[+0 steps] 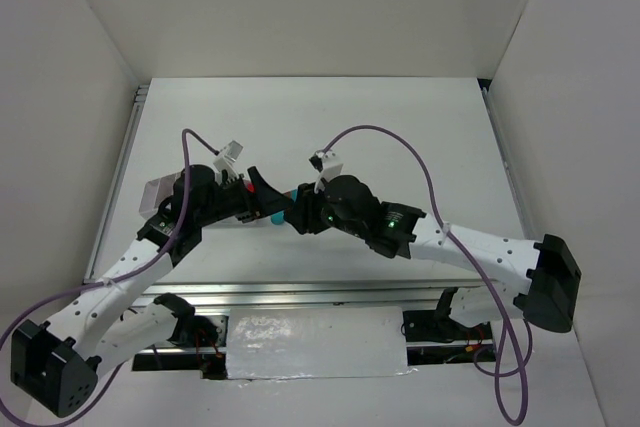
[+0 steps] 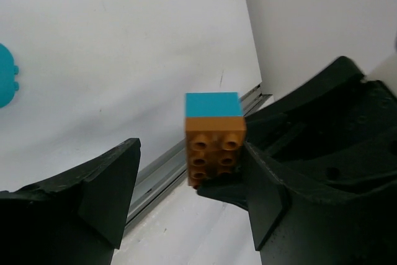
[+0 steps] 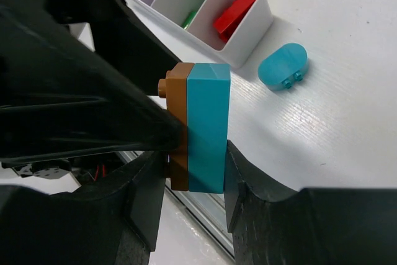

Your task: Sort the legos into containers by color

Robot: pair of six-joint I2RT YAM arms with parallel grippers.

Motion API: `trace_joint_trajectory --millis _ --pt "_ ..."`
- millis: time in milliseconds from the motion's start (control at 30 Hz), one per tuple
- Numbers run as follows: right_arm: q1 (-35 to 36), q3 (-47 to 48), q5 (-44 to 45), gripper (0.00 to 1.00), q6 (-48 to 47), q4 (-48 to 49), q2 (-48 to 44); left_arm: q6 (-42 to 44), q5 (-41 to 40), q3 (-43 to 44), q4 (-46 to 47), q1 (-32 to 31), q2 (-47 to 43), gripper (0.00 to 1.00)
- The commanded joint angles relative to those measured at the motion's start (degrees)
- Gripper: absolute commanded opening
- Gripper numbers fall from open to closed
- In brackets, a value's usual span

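Two joined pieces, orange-brown studded plastic brick (image 3: 178,130) and teal plastic brick (image 3: 208,128), clamped in right gripper (image 3: 193,185); left gripper (image 2: 191,167) straddles them unclosed: grip orange squarely, pull straight.

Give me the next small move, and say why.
Probably close the left gripper on the orange brick: it is stuck to the teal brick, the right gripper holds both, and the left jaws stand open around it.
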Motion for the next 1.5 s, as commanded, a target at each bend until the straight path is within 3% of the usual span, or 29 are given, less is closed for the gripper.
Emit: trace_joint_trajectory --millis 0,133,167,233,267,333,400,433,467,633,767,867,1033,1233,1467 --pt "0.7 1.2 1.9 0.00 0.6 3.5 -2.4 -1.0 -0.3 -0.6 3.4 -0.6 0.8 0.77" --pt "0.8 1.1 1.5 0.00 0.6 3.8 -3.3 -0.6 -0.9 -0.4 3.4 -0.7 0.9 0.74" --pt "0.7 1.4 1.2 0.00 0.5 3.8 -3.0 -0.7 -0.5 -0.6 5.2 -0.7 0.9 0.62" --pt "0.7 1.6 0.5 0.00 0.5 3.9 -2.4 -1.1 1.0 -0.9 6.7 -0.9 1.2 0.49" --pt "0.8 1.8 0.5 0.00 0.6 3.9 -2.1 -1.3 1.5 -1.1 8.1 -0.9 1.2 0.27" --pt "0.7 2.0 0.4 0.03 0.9 4.2 -1.1 -1.5 3.0 -1.0 8.9 -1.0 1.6 0.13" --pt "0.7 2.0 0.0 0.34 1.3 4.5 -0.3 -1.1 4.4 -1.1 10.9 -1.1 1.7 0.00" --pt "0.7 1.9 -1.2 0.53 1.3 4.7 -0.3 -0.7 6.0 -1.1 11.6 -1.1 1.6 0.00" --pt "0.7 1.4 -2.0 0.99 1.5 4.8 -0.7 -0.2 6.8 -0.9 12.1 -1.1 1.2 0.00" --pt "-4.9 -0.9 -21.5 1.00 -1.7 3.9 -5.7 7.4 9.2 1.9 9.7 -0.2 -0.9 0.00" --pt "-13.7 -7.0 -39.0 1.00 -2.0 6.0 -17.4 11.7 23.2 3.5 12.9 0.9 -2.3 0.00" --pt "-15.9 -8.1 -44.0 1.00 -3.1 6.0 -22.9 11.2 30.5 2.9 17.4 1.1 -3.1 0.00" --pt "-16.0 -8.5 -43.1 0.93 -2.0 7.2 -24.8 7.4 35.9 0.4 26.1 1.2 -4.7 0.00" --pt "-16.0 -10.6 -43.7 0.80 3.4 18.1 -22.0 4.7 37.9 -1.2 29.8 1.1 -5.6 0.00" --pt "-13.2 -9.2 -41.6 0.78 3.8 22.6 -18.7 5.6 38.0 -1.7 28.3 1.1 -5.9 0.00"
